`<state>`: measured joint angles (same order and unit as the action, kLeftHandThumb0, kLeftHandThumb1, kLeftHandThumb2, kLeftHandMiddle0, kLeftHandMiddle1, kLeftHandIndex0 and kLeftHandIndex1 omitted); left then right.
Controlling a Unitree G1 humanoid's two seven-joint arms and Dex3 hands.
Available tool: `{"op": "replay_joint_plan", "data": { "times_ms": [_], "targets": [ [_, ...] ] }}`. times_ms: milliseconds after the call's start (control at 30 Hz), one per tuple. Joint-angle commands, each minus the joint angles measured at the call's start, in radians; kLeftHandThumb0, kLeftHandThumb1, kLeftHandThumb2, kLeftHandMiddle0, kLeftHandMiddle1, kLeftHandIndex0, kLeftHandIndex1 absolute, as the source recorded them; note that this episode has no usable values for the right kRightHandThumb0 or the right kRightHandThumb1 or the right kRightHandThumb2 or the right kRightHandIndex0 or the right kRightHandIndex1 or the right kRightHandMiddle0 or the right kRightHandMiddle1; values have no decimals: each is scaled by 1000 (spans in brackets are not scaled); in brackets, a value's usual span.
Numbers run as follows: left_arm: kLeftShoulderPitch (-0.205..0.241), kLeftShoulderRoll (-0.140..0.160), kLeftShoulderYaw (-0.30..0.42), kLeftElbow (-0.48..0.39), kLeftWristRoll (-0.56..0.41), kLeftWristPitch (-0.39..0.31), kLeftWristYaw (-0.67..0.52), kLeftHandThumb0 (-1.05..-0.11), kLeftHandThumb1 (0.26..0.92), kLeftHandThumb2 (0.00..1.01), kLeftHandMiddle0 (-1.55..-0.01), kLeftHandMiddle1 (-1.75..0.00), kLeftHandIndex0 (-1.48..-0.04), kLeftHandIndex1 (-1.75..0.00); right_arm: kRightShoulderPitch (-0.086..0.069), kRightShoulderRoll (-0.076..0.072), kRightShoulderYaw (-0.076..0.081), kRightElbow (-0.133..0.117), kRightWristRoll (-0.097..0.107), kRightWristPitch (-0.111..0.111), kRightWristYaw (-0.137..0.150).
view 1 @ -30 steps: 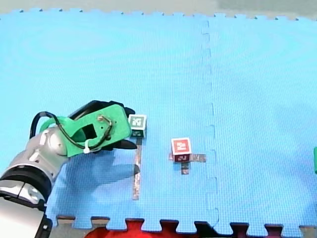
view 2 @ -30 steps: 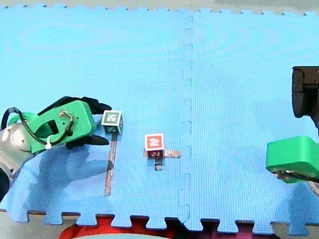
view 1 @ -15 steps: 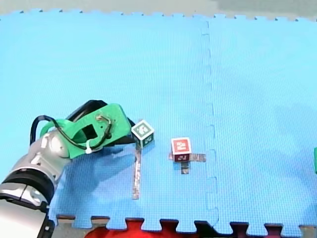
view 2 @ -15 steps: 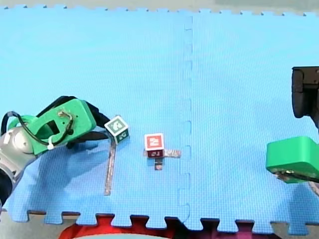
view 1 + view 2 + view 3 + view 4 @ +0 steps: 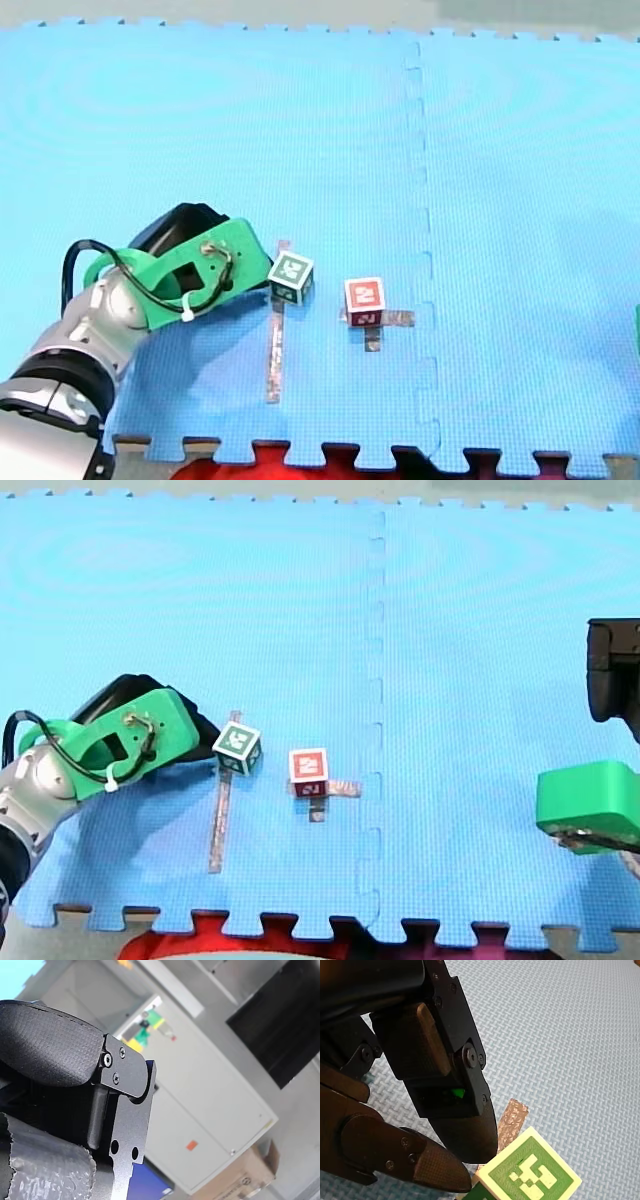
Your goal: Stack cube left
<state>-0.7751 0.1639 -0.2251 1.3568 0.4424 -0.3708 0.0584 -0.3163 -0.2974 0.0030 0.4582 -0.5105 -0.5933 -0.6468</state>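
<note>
Green cube point(image 5: 291, 277), turned at an angle, sits at the upper end of a grey tape strip point(image 5: 274, 360) on the blue foam mat point(image 5: 500, 150). The left robot hand point(image 5: 150, 730) touches it from the left; the second wrist view shows the dark fingertips point(image 5: 445, 1170) against the cube's side. The red cube point(image 5: 364, 298) stands near its right on crossed tape point(image 5: 390, 319). The right robot hand point(image 5: 590, 810) is at the mat's right edge; its state cannot be told.
</note>
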Motion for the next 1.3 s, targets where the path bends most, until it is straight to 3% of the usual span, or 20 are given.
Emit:
{"op": "replay_joint_plan", "data": {
  "times_ms": [0, 167, 200, 233, 267, 333, 367, 533, 900, 1133, 1267],
  "targets": [
    [17, 12, -1, 10, 6, 15, 8, -479, 774, 7, -935, -1746, -1316, -32, 6, 0, -5, -6, 3, 0, 0],
    [16, 8, 2, 11, 1, 19, 3, -485, 775, 6, -928, -1746, -1319, -27, 5, 1, -6, -6, 3, 0, 0],
    [13, 8, 12, 12, -12, 21, -39, -509, 771, 4, -926, -1746, -1160, -14, 6, 1, -6, -6, 4, 0, 0],
    [10, 9, 23, 13, -27, 23, -84, -715, 759, 8, -900, -1746, -801, -6, 6, 1, -7, -6, 4, -1, 0],
    [7, 12, 32, 13, -38, 26, -119, -827, 775, 17, -864, -1746, -606, -3, 6, 1, -7, -6, 4, -2, 0],
    [1, 14, 35, 13, -43, 36, -148, -970, 795, 17, -741, -1746, -326, -4, 5, 2, -7, -4, 5, -4, -1],
    [-2, 13, 24, 12, -32, 45, -140, -997, 796, 14, -697, -1746, -269, -4, 5, 3, -7, -3, 4, -4, -1],
    [-14, 5, -12, 9, 7, 72, -104, -988, 777, 1, -635, -1746, -233, -11, 3, 5, -5, 1, 0, -2, -5],
    [-22, 1, -28, 10, 14, 85, -126, -942, 756, 0, -716, -1746, -212, -3, 0, 10, -3, 12, -5, -9, -16],
    [-46, -22, -14, 9, -7, 84, -159, -877, 742, 0, -780, -1746, -244, -14, -21, 14, 5, 44, -13, -10, -34],
    [-54, -31, 25, 2, -55, 20, -229, -839, 733, 0, -808, -1746, -307, -33, -31, 17, 8, 56, -11, -12, -40]
  ]
}}
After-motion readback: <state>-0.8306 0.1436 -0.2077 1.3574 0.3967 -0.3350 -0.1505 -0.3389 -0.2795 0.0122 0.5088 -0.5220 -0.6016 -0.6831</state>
